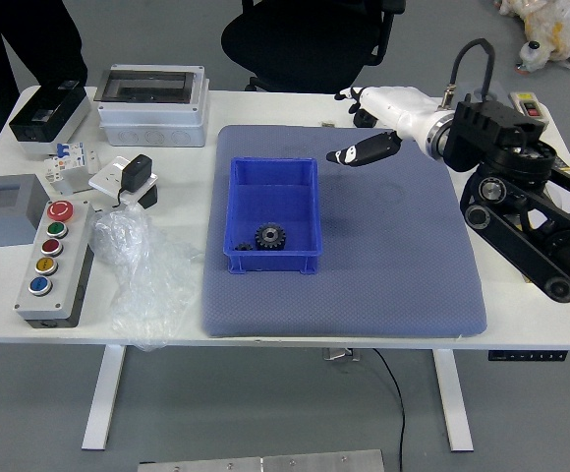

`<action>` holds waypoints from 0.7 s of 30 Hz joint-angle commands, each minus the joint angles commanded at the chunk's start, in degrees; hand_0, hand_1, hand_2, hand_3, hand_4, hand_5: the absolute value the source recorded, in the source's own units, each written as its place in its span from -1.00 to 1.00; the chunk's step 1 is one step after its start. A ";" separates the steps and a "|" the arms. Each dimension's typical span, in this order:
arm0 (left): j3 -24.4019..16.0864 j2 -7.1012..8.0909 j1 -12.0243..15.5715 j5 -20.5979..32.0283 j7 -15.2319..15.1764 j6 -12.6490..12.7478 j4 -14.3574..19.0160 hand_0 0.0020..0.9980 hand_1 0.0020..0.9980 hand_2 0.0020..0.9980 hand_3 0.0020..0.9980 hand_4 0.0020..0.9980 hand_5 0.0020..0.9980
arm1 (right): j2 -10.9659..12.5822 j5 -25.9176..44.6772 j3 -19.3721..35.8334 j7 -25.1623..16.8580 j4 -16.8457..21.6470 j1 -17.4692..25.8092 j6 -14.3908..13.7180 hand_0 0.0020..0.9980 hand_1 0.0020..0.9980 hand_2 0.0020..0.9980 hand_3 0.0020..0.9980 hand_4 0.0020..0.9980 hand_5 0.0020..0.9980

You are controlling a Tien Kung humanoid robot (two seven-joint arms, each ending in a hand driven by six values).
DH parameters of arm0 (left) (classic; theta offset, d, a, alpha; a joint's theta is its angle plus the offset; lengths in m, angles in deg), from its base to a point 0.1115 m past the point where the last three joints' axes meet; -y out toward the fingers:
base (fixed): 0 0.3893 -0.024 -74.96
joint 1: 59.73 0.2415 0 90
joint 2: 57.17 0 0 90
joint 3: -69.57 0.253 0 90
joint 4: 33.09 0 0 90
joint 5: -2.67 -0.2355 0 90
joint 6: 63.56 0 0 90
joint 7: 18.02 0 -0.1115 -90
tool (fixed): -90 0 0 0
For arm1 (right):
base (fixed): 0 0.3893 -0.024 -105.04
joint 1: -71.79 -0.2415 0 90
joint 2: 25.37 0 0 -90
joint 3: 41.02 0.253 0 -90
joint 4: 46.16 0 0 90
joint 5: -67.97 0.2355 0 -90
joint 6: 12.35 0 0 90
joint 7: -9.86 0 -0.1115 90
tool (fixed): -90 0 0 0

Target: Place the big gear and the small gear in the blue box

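My right hand (pixel 348 126) is over the mat, up and to the right of the blue box, with its fingers extended and nothing held. The blue box (pixel 274 261) stands on the mat's left part. Inside it, near the front wall, lies the big gear (pixel 270 236), dark and toothed. The small gear (pixel 244 247) is just left of it, partly hidden by the box's front wall.
A grey-blue mat (pixel 393 256) covers the middle of the white table (pixel 177 334). To the left are a button panel (pixel 57 258), a plastic bag (pixel 136 265) and grey boxes. A person in dark clothes (pixel 44 39) stands at the far left.
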 joint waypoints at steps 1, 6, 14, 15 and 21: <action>-0.15 0.00 0.03 -0.05 -0.01 0.00 0.00 0.72 0.66 0.65 0.55 0.19 -0.26 | 0.59 -0.15 0.82 -0.11 0.51 0.70 -0.27 0.66 0.61 0.81 0.84 0.48 0.22; -1.15 0.03 0.22 -0.61 -0.11 0.05 0.03 0.72 0.66 0.65 0.55 0.19 -0.26 | 4.06 0.17 5.73 -0.59 3.49 4.91 -1.93 0.82 0.72 0.86 0.83 0.25 0.54; -1.53 0.25 -0.39 -1.10 -0.28 0.07 0.10 0.72 0.66 0.65 0.55 0.19 -0.26 | 10.29 -0.56 12.91 -0.34 9.99 10.93 -2.54 0.88 0.75 0.85 0.79 0.12 0.95; -1.52 0.29 -0.57 -1.16 -0.31 0.05 0.11 0.72 0.66 0.65 0.55 0.19 -0.26 | 11.17 -0.82 13.75 -0.30 10.80 11.70 -2.52 0.88 0.75 0.85 0.79 0.12 0.95; -1.54 0.62 -0.85 -1.25 -0.38 0.15 0.12 0.72 0.66 0.65 0.55 0.19 -0.26 | 15.46 -1.83 19.39 -0.02 13.85 16.10 -2.34 0.89 0.77 0.84 0.79 0.07 1.00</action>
